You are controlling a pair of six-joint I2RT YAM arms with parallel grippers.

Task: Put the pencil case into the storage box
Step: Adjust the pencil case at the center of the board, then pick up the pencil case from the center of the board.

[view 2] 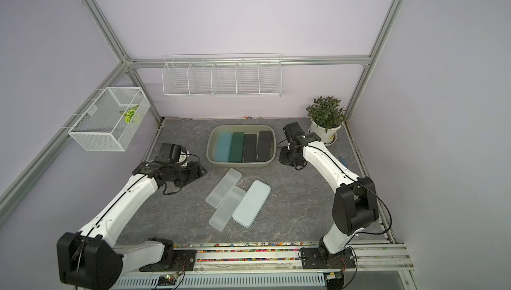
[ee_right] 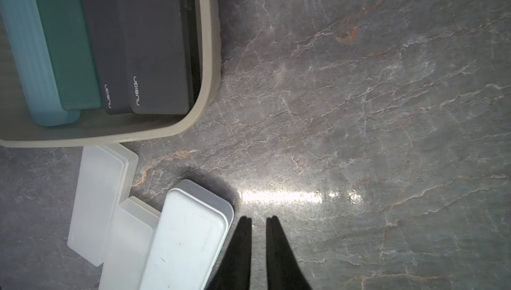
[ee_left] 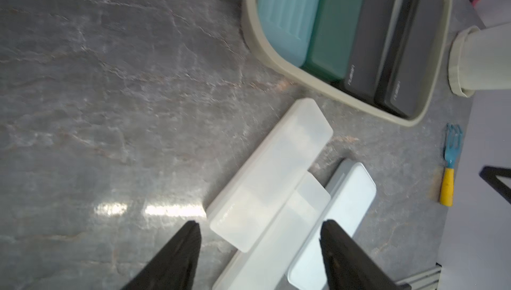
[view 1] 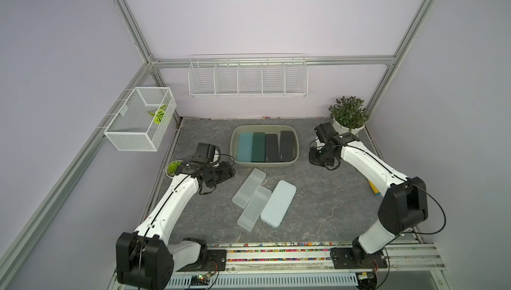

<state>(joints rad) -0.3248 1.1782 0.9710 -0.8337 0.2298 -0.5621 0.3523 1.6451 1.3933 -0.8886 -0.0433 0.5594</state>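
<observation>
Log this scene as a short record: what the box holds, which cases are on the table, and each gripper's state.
storage box: holds four cases side by side: light blue case, dark green case, black cases
table: three cases in front of the box, lying against one another: frosted cases, pale flat case
left gripper: open, empty
right gripper: jaws a narrow gap apart, empty
task: three cases not yet in the box

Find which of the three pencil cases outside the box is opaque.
The pale blue case, widest and rightmost of the three. The two frosted cases beside it are translucent and narrower.
</observation>
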